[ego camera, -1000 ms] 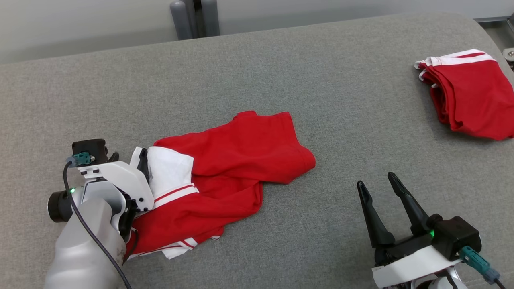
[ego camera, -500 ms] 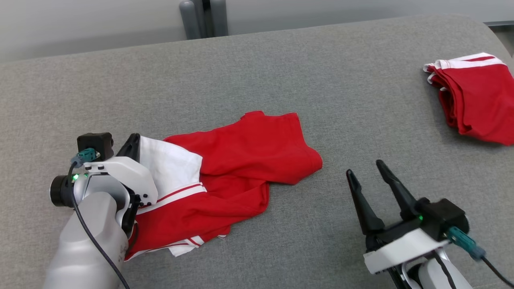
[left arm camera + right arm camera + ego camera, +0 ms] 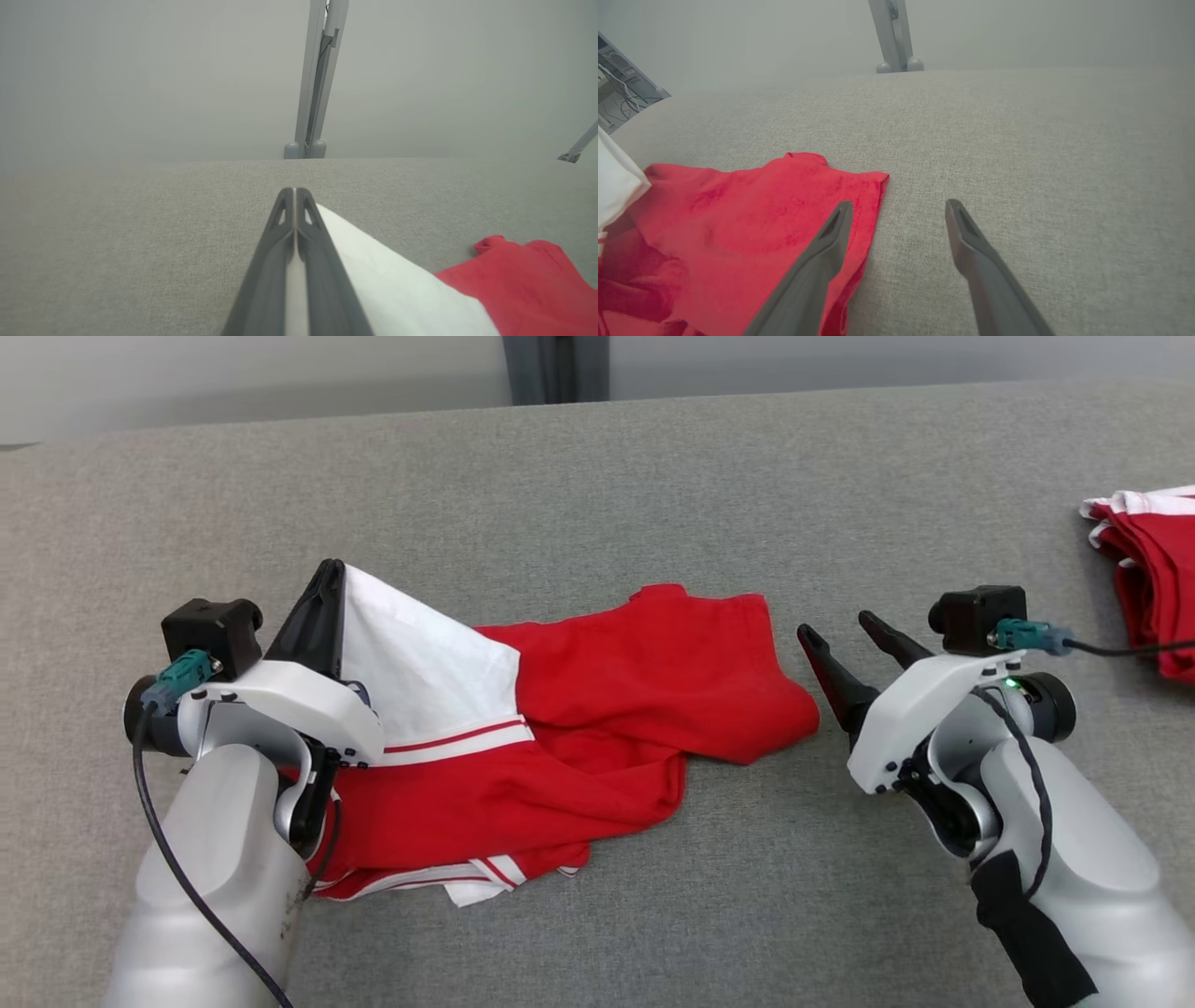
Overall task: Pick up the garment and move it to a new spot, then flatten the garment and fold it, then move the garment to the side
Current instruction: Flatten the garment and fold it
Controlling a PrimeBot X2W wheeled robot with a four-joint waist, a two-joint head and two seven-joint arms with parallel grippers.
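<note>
Left gripper [image 3: 294,192]: fingers [image 3: 266,280] pressed together, pinching the white panel [image 3: 420,663] of the garment [image 3: 653,691]. A white strip of cloth shows in the seam between them. The pinched corner is lifted into a peak above the surface [image 3: 653,504], and the cloth slopes down from it towards the red part.

Right gripper [image 3: 834,623]: fingers spread, holding nothing. It sits low, just beside the garment's right end. In the right wrist view one finger [image 3: 817,261] lies over the red hem and the other over bare grey fabric. Whether it touches the cloth cannot be told.

Garment: red, crumpled, lying between the two grippers on the near half of the surface. A white band [image 3: 457,739] with a thin red stripe runs below the panel. More white-and-red trim [image 3: 485,873] shows at the near edge, partly folded under.

Wrists: a teal plug [image 3: 182,674] with a black cable on the left, the same on the right.

Farther out: a second red pile [image 3: 1153,569] with white trim, folded, at the right edge, well apart from the garment. A grey post [image 3: 555,369] stands behind the far edge.
</note>
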